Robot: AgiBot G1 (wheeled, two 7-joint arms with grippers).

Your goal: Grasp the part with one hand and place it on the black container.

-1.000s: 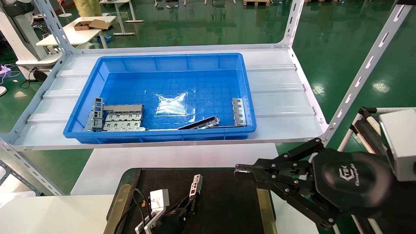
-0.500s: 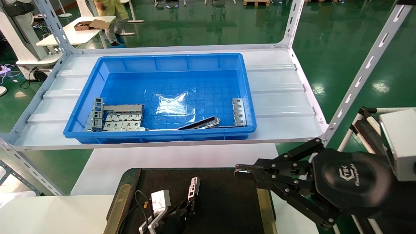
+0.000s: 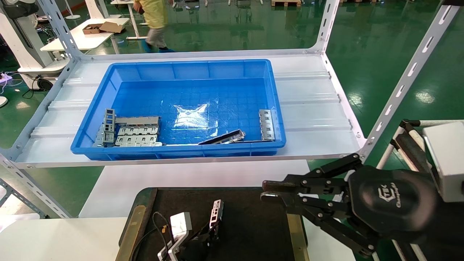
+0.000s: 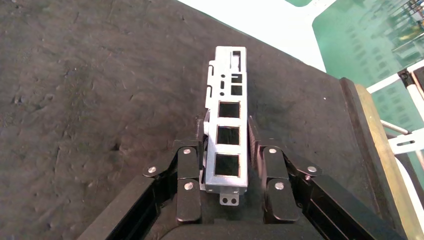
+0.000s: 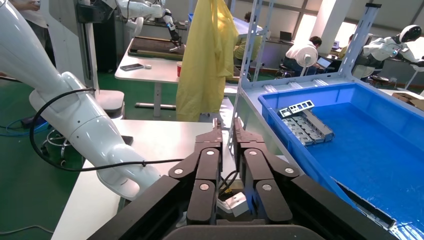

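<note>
My left gripper point(image 3: 213, 232) is low at the near edge of the head view, shut on the part point(image 3: 216, 212), a slim silver bar with square openings. It holds the part just above the black container point(image 3: 253, 224). In the left wrist view the part point(image 4: 227, 135) lies between the two fingers of my left gripper point(image 4: 226, 134) over the container's matte surface point(image 4: 100, 100). My right gripper point(image 3: 266, 192) hovers over the container's right edge. Its fingers are nearly closed with a thin gap and hold nothing. The right wrist view shows the right gripper point(image 5: 228, 127) the same way.
A blue bin point(image 3: 181, 150) on the white shelf behind holds several silver plates point(image 3: 136, 132), a dark strip point(image 3: 224, 137) and another silver bar point(image 3: 266, 125). Slanted shelf posts point(image 3: 398, 87) stand at the right. A person point(image 3: 154, 14) walks far behind.
My left gripper has lowered the part slightly toward the container. My right gripper's fingertips have parted a little. The person at the back has walked to the right.
</note>
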